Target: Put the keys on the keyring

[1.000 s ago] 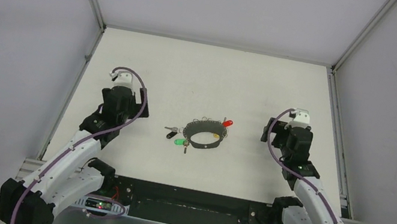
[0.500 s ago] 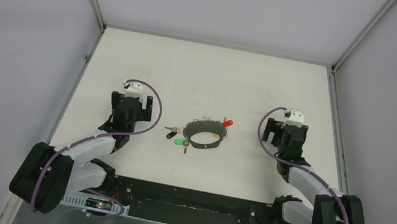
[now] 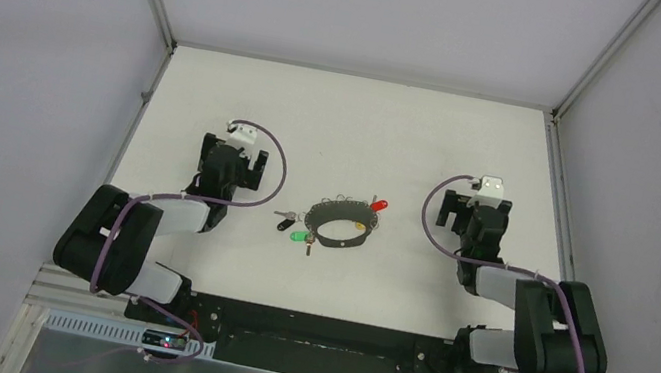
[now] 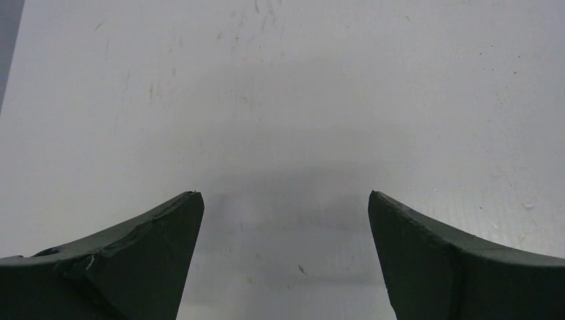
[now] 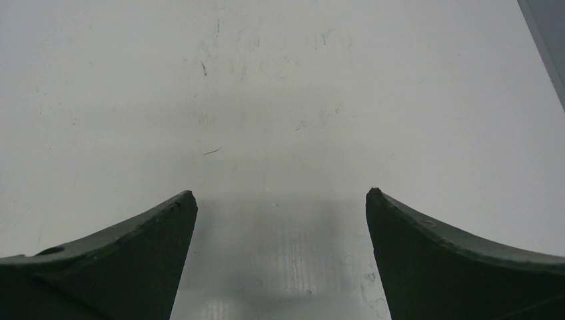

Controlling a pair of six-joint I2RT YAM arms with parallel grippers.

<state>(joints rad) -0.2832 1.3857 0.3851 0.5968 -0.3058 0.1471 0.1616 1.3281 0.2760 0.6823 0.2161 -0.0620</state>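
The keyring [image 3: 337,224], a dark grey hoop with small silver rings along its rim, lies mid-table. A red-tagged key [image 3: 378,205] rests at its far right rim. A green-tagged key [image 3: 299,237], a black-tagged key [image 3: 284,224] and a bare silver key [image 3: 281,213] lie at its left side; whether any is hooked on I cannot tell. My left gripper [image 3: 231,162] hangs left of the hoop, my right gripper [image 3: 476,216] right of it, both apart from it. The left gripper [image 4: 285,195] and the right gripper [image 5: 281,193] each show open jaws over bare table, nothing between them.
The white table [image 3: 348,119] is walled by grey panels at the back and both sides, with metal rails along its edges. Both arms reach out over the table from the black base plate [image 3: 310,345] at the near edge.
Both arms have reached out, elbows moving forward. The left gripper has shifted right and farther back, the right slightly left and back. The keys and hoop have not moved.
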